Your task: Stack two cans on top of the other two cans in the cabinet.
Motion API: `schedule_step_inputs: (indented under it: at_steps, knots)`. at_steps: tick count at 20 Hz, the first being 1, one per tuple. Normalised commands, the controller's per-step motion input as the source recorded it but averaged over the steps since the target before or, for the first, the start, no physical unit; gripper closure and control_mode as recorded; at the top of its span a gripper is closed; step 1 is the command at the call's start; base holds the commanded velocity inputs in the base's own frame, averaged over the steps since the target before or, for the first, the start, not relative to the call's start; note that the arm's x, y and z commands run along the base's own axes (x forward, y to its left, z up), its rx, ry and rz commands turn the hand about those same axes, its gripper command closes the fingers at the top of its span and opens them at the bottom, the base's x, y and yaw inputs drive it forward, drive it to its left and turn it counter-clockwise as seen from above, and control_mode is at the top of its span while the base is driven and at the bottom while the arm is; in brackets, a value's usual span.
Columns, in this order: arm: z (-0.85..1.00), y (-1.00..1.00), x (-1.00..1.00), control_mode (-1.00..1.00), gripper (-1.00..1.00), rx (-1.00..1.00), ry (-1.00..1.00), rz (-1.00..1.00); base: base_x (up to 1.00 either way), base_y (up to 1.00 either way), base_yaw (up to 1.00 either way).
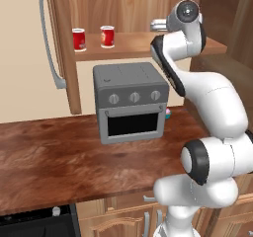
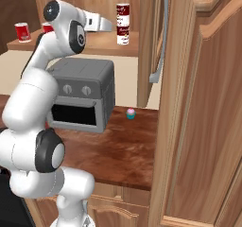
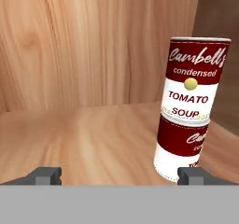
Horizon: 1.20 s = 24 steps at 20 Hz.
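While the tool stands wide with nothing between its tips, a stack of two soup cans rises just ahead of it and to its right on the shelf of the cabinet. The upper can sits squarely on the lower can, rims lined up, so this pair looks finished. The upper label reads "Campbell's condensed TOMATO SOUP" around a yellow medallion; the lower one shows part of the same script on dark red above white. Seen from the right base, the stack stands near the shelf's open end, just beyond the tool.

Far off to the tool's other side, at the far end of the shelf, a plain red can and a red can with a pale label stand side by side, apart, each on the plank. Judging by that, one stacking step remains. A grey toaster oven sits on the bench below.
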Motion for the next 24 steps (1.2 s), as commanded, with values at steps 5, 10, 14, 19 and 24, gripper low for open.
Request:
schedule_step_inputs:
  at_steps: [5, 10, 14, 19, 24]
  knots:
    - [0.0, 0.54, -0.05, -1.0, -1.0, 0.0, 0.12, 0.54, 0.0, 0.0, 0.0]
    - [-0.01, 0.56, -0.02, -1.0, -1.0, 0.0, 0.1, 0.54, 0.0, 0.0, 0.0]
    - [0.0, 0.41, -0.04, -1.0, -1.0, 0.06, 0.13, 0.38, 0.0, 0.0, 0.0]
    - [0.05, 0.37, -0.06, -1.0, -1.0, 0.04, 0.09, 0.17, 0.0, 0.0, 0.0]
    - [0.08, 0.4, -0.08, -1.0, -1.0, 0.0, 0.04, 0.04, 0.0, 0.0, 0.0]
